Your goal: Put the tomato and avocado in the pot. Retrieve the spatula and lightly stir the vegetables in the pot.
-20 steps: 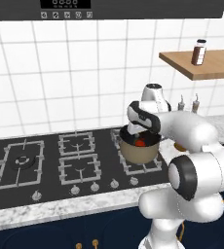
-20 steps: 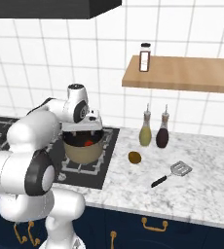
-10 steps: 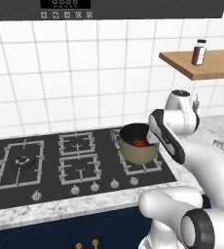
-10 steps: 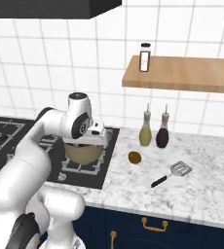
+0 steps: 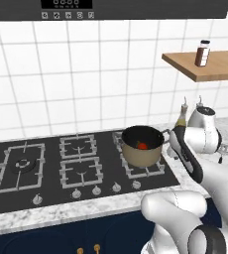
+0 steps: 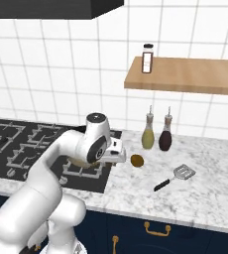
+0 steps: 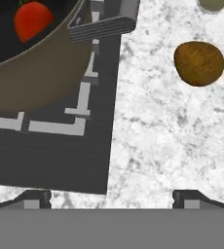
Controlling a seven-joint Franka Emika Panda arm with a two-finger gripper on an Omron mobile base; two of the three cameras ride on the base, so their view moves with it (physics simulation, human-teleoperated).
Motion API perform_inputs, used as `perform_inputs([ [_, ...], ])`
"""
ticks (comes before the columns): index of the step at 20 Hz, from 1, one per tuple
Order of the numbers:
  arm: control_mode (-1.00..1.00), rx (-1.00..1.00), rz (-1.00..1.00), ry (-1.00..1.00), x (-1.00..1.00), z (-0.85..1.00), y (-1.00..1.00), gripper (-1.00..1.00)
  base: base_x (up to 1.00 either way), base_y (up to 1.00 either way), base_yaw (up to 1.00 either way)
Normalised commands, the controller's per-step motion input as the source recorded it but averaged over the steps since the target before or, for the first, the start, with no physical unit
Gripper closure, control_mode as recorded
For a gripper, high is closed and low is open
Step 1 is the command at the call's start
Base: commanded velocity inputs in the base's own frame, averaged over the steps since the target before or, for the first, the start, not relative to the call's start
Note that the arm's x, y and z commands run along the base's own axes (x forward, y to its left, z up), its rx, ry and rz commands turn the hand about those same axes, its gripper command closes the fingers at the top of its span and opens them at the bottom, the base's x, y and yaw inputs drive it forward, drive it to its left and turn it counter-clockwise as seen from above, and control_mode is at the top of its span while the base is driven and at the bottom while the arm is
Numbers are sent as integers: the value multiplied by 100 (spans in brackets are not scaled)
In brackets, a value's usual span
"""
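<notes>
Swinging off the pot (image 5: 142,146) over the last second, the arm has carried its hand from above the burner out to the right, past the stove's (image 6: 17,149) edge and over the marble counter (image 6: 195,196). The gripper (image 7: 111,197) now hangs over the seam where black stovetop meets marble, its jaws spread wide with nothing between them.

Inside the pot lies the tomato (image 7: 32,20), red against the black bottom, where it was a second ago. The avocado (image 6: 137,160) sits alone on the marble, right of the stove's edge and apart from the pot's side handle (image 7: 102,27); in the hand view it is ahead and to the right of the fingertips (image 7: 187,198).

Behind the avocado, near the wall, stand two bottles (image 6: 157,134). The spatula (image 6: 174,177) lies further right, well apart from it, with open counter around. A shelf (image 6: 185,74) holding a small jar (image 6: 146,58) hangs high above. Whether the hand is level or tilted is hard to judge from the base views.
</notes>
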Motion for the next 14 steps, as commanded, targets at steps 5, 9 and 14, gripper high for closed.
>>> perform_inputs([
  [5, -100, 1, 46, 11, 32, -27, -48, -100, 0, 0, 0],
  [9, -100, 0, 50, 3, 59, 0, -16, -100, 0, 0, 0],
  [14, -100, 0, 2, 3, 24, 0, -18, -100, 0, 0, 0],
])
